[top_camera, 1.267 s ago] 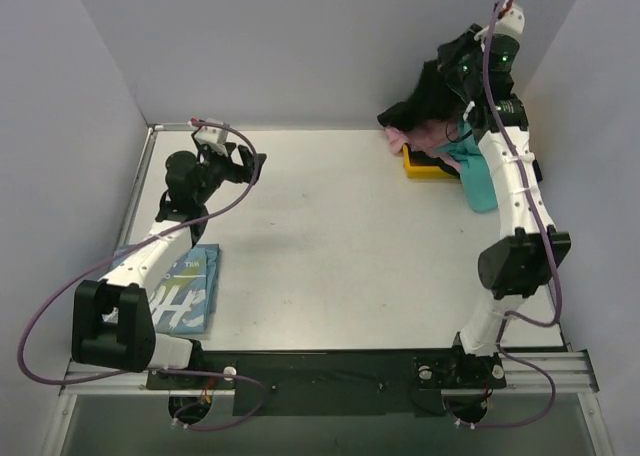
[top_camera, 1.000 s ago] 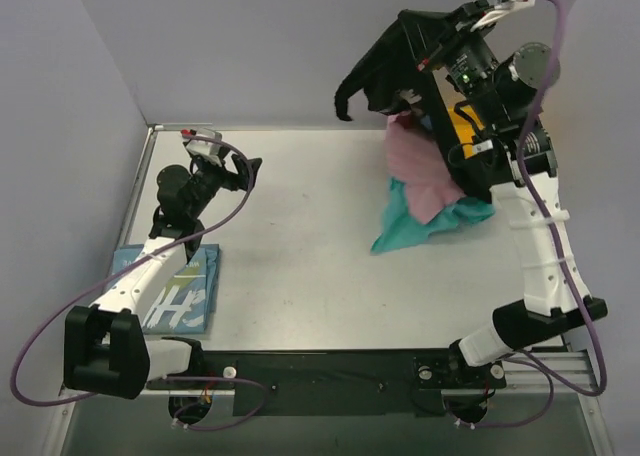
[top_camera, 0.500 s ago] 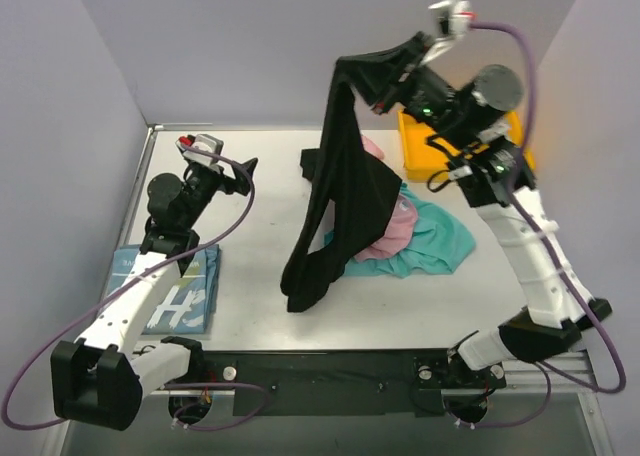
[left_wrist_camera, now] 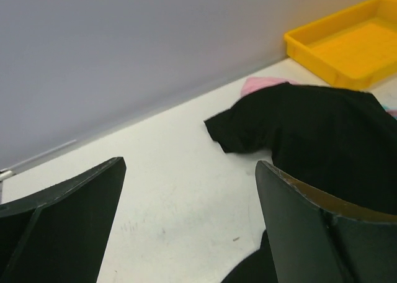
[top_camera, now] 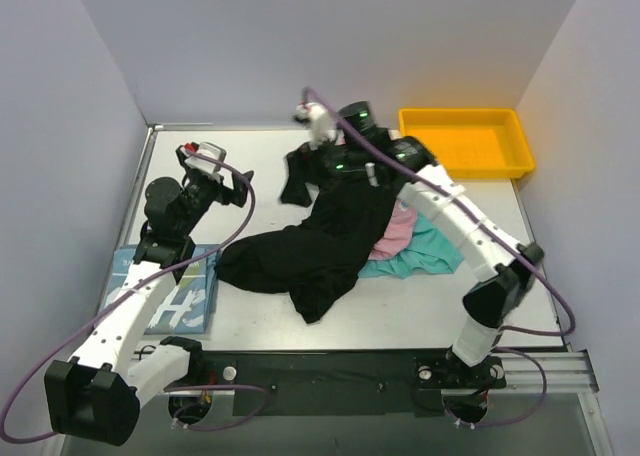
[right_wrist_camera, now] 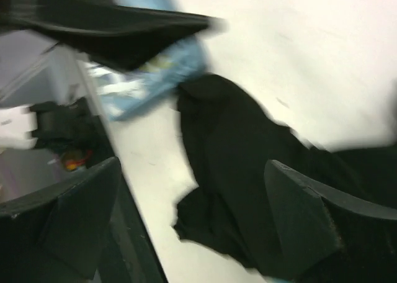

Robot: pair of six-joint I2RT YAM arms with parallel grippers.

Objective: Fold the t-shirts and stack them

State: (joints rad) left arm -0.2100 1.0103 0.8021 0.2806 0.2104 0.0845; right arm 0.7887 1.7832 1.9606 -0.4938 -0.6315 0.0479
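Observation:
The black t-shirt [top_camera: 310, 241] lies crumpled and spread out across the middle of the table, partly covering the pink t-shirt [top_camera: 402, 226] and the teal t-shirt [top_camera: 432, 254]. My right gripper [top_camera: 305, 166] hovers over its far end, open, with nothing between the fingers; in the right wrist view, my left gripper is blurred at the top left. The light blue t-shirt [top_camera: 175, 298] lies folded at the near left. Left of the black t-shirt [left_wrist_camera: 316, 131], my left gripper [left_wrist_camera: 189, 165] stands open and empty over bare table.
An empty yellow tray [top_camera: 412, 146] sits at the far right against the back wall. Walls close in the table on the left, back and right. The black rail with both arm bases runs along the near edge.
The right gripper carried the black t-shirt up out of the tray, swung it left over the table, opened and let it drop. The pink and teal shirts came out too. The left arm barely shifted.

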